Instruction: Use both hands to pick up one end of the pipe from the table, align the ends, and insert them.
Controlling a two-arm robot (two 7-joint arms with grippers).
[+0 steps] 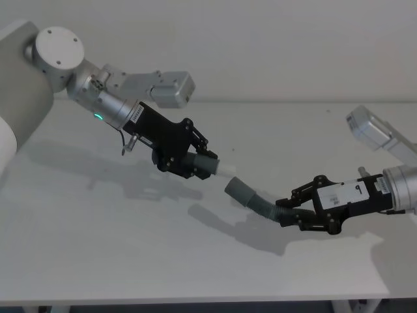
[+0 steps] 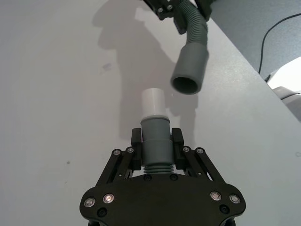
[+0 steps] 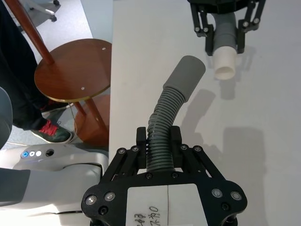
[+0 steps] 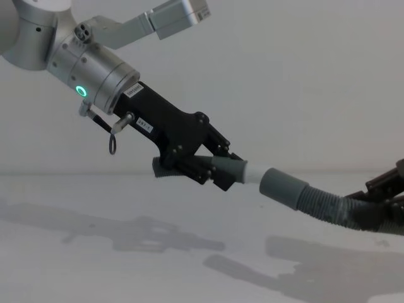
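Note:
Both pipe pieces hang above the white table (image 1: 98, 248). My left gripper (image 1: 199, 163) (image 2: 156, 141) (image 4: 218, 170) is shut on the piece with the whitish tip (image 1: 225, 171) (image 2: 153, 101) (image 4: 252, 172). That tip points toward the other piece. My right gripper (image 1: 287, 212) (image 3: 159, 141) is shut on the ribbed middle of the second piece, whose grey cuff opening (image 1: 238, 190) (image 2: 190, 66) (image 3: 188, 75) (image 4: 284, 186) faces the tip. The two ends are close but apart. In the wrist views the cuff sits slightly to one side of the tip.
Beyond the table's edge (image 3: 111, 94), the right wrist view takes in a round wooden stool (image 3: 70, 70), a person's grey-green shoe with red laces (image 3: 47, 129) and the robot's base (image 3: 47, 160). A pale grey wall (image 1: 260, 45) rises behind the table.

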